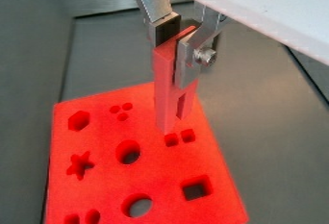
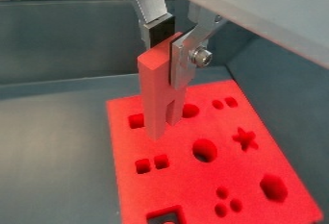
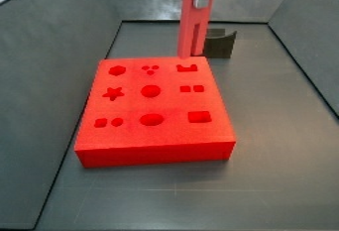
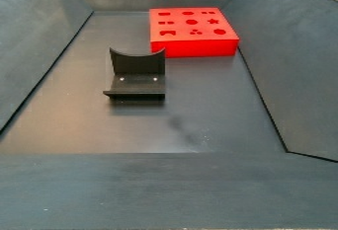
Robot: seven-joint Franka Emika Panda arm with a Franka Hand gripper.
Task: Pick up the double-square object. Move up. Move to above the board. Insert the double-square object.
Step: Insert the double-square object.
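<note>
While the hand (image 1: pixel 183 37) hangs above the board (image 1: pixel 110 175), its silver fingers (image 1: pixel 198 50) are clamped on the top end of the double-square object (image 1: pixel 170 93), which hangs upright with its lower end clear of the board's face. In both wrist views the salmon bar points down toward the pair of small square recesses (image 1: pixel 180 137) near one edge of the board, beside the round recess (image 1: pixel 129 152); whether its tip is truly centred over them cannot be told. In a side view the bar (image 3: pixel 193 22) rises above the far edge of the board (image 3: pixel 153 146), with the dark U-shaped block (image 3: pixel 220 45) behind it on the grey surface (image 3: pixel 284 175). Another side view shows that block (image 4: pixel 134 76) well apart from the board (image 4: pixel 199 46).

The judgement from here: insertion has not yet begun. A small sideways offset or twist of the bar could make its end catch the recess rim, jam, or slip in the grip. Because the bar is long and held only at its top, any tilt would grow toward its tip.
</note>
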